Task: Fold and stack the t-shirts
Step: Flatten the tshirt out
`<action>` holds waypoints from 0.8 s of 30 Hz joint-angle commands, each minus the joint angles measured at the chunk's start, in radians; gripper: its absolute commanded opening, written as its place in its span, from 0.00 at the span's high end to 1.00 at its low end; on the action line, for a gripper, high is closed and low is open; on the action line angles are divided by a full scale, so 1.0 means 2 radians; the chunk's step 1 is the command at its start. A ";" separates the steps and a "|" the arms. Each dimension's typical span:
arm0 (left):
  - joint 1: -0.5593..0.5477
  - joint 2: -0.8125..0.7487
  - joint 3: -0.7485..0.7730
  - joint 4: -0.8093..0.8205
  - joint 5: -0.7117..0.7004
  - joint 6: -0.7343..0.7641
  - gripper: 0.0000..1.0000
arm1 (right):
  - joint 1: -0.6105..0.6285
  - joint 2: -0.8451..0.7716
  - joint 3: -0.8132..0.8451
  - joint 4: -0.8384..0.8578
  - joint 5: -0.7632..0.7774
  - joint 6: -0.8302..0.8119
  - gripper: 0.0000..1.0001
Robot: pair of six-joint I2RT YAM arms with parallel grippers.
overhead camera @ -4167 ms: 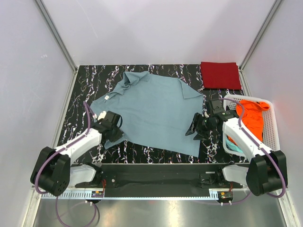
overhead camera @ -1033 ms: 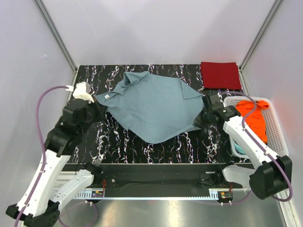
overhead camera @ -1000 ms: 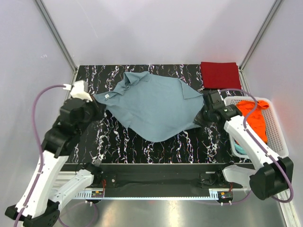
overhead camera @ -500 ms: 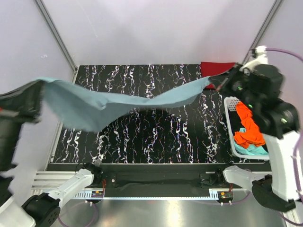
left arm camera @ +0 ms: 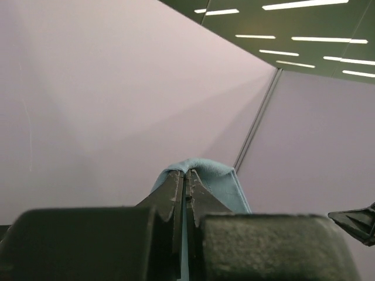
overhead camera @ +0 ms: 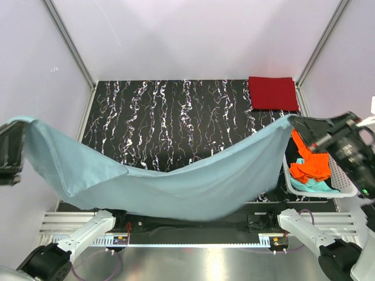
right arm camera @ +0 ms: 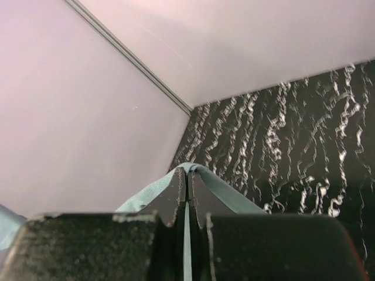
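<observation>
Grey-blue t-shirt (overhead camera: pixel 176 187): off the surface (overhead camera: pixel 176 117), strung in the air between both arms, hanging across the near half of the workspace.

- Far left: left claw (left arm camera: pixel 185 178) raised high beside the pale lilac wall. Its dark fingers are pressed together on a corner of the grey-blue cloth, and a small fold of fabric pokes up past the tips.
- From that corner the shirt falls in a soft, matte sheet. One pointed flap hangs at the lower left.
- Middle: the cloth sags in a long shallow curve and dips lowest over the front rail. Smooth drape, few wrinkles.
- The surface behind the shirt is glossy black with white marble-like veining.
- Right: the upper edge of the cloth climbs to the right claw (overhead camera: pixel 297 120). The wrist view shows this claw also pinched tight on a folded edge of the same shirt.
- Back right corner: dark red t-shirt (overhead camera: pixel 272 93), folded into a neat flat rectangle on the surface.
- Far right: white slatted plastic basket (overhead camera: pixel 341 178). A crumpled bright orange t-shirt (overhead camera: pixel 307 167) lies inside, bunched on top of a teal t-shirt (overhead camera: pixel 316 186).
</observation>
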 commanded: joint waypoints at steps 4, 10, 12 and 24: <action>-0.002 0.059 -0.100 0.058 -0.056 0.056 1.00 | 0.002 0.061 -0.119 0.064 0.047 0.017 1.00; 0.050 0.189 -0.209 0.185 -0.099 0.148 1.00 | -0.006 0.194 -0.192 0.183 0.148 -0.015 1.00; 0.093 0.252 -0.222 0.216 -0.043 0.124 1.00 | -0.020 0.255 -0.190 0.209 0.153 -0.029 1.00; 0.163 0.616 -0.052 0.368 0.089 0.097 1.00 | -0.144 0.519 -0.106 0.294 0.104 -0.067 1.00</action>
